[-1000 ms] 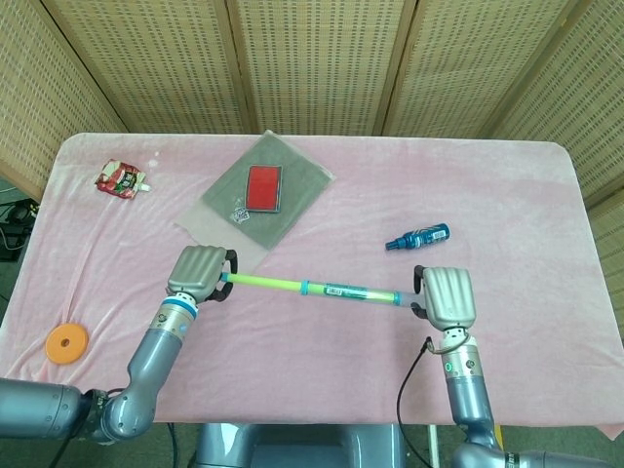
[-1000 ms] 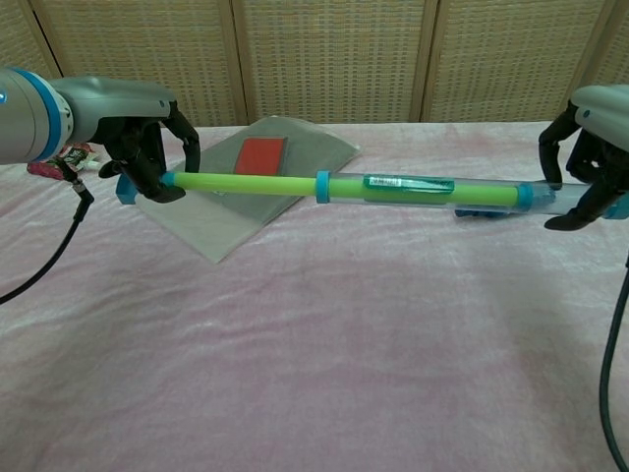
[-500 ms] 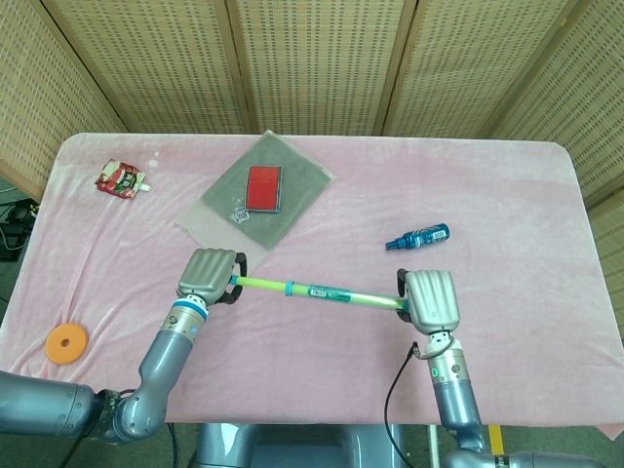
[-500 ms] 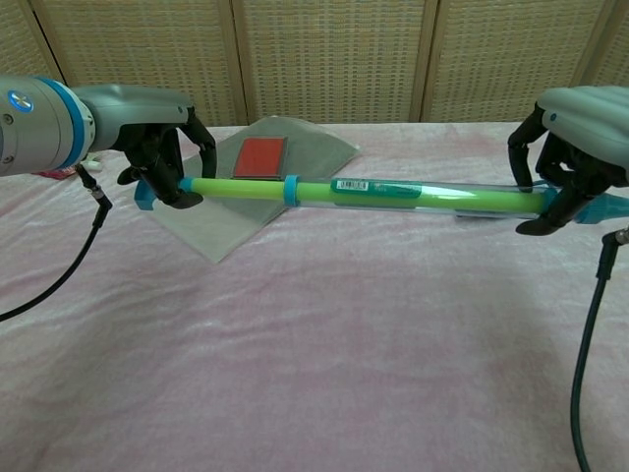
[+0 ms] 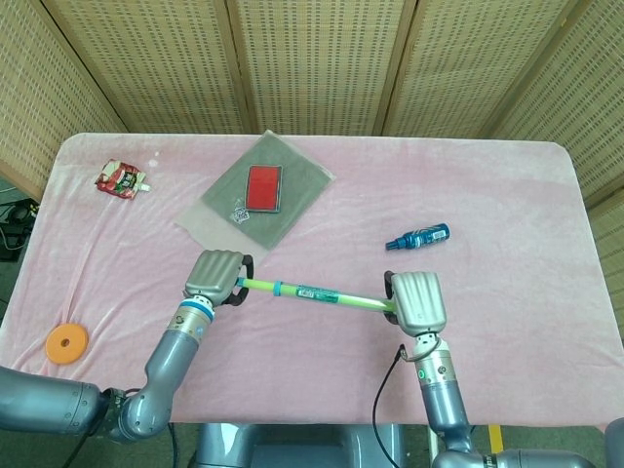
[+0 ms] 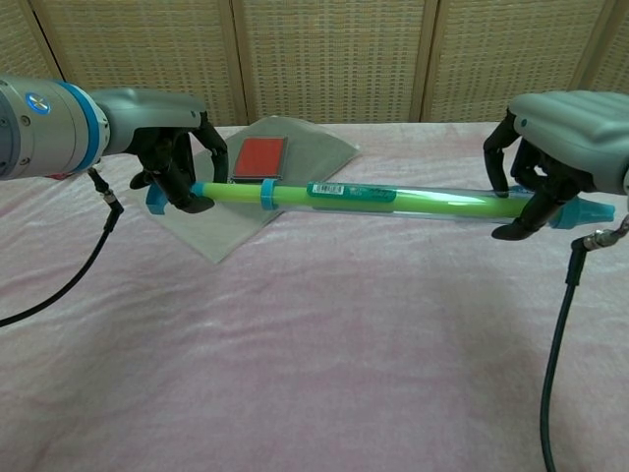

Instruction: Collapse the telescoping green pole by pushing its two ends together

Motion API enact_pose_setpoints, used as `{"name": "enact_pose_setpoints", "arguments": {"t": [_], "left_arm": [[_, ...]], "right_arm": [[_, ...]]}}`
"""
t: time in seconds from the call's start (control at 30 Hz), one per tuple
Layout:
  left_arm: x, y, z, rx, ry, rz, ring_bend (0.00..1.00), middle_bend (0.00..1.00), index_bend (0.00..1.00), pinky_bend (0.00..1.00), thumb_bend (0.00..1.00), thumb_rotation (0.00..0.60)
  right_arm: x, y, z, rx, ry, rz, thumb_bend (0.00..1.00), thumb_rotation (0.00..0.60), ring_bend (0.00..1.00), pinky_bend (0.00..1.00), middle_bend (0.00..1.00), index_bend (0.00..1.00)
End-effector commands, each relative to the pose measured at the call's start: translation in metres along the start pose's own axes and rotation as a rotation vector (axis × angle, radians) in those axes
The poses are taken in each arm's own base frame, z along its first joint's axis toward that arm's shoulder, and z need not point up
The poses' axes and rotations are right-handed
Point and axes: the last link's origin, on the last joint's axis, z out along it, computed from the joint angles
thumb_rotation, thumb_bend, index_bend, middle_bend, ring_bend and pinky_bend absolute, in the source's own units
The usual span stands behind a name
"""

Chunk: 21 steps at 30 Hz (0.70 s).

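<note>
The green telescoping pole (image 5: 314,293) (image 6: 373,199) hangs above the pink table, nearly level, with a clear outer sleeve on its right part and a blue collar (image 6: 266,193) near its left end. My left hand (image 5: 216,275) (image 6: 175,162) grips the left end, fingers curled round it. At the other end my right hand (image 5: 415,301) (image 6: 556,138) holds the pole with its fingers wrapped round the clear sleeve, just left of the blue cap. The end caps stick out past the fingers.
A grey pouch (image 5: 261,190) with a red card (image 5: 263,187) lies at the back, behind the left hand. A blue bottle (image 5: 417,237) rests behind the right hand. A red snack packet (image 5: 120,179) and an orange disc (image 5: 66,342) sit at the far left.
Both hands have moved toward each other and the pole has grown shorter. The blue collar has slid left, closer to my left hand.
</note>
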Motion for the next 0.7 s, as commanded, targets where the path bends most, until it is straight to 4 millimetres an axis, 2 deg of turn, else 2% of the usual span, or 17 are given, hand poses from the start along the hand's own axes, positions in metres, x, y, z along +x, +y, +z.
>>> {"name": "enact_pose_setpoints", "arguments": {"t": [0.03, 0.7], "left_arm": [[0.0, 0.0006, 0.0005, 0.0, 0.0, 0.001, 0.82, 0.92, 0.85, 0.75, 0.76, 0.6], [-0.0018, 0.0038, 0.0016, -0.011, -0.003, 0.003, 0.82, 0.92, 0.85, 0.75, 0.76, 0.6]], "right_arm": [[-0.0007, -0.0012, 0.0006, 0.001, -0.004, 0.0, 0.56, 0.6, 1.0, 0.93, 1.0, 0.81], [-0.0063, -0.0084, 0.0004, 0.008, -0.018, 0.006, 0.55, 0.6, 1.0, 0.92, 1.0, 0.81]]}}
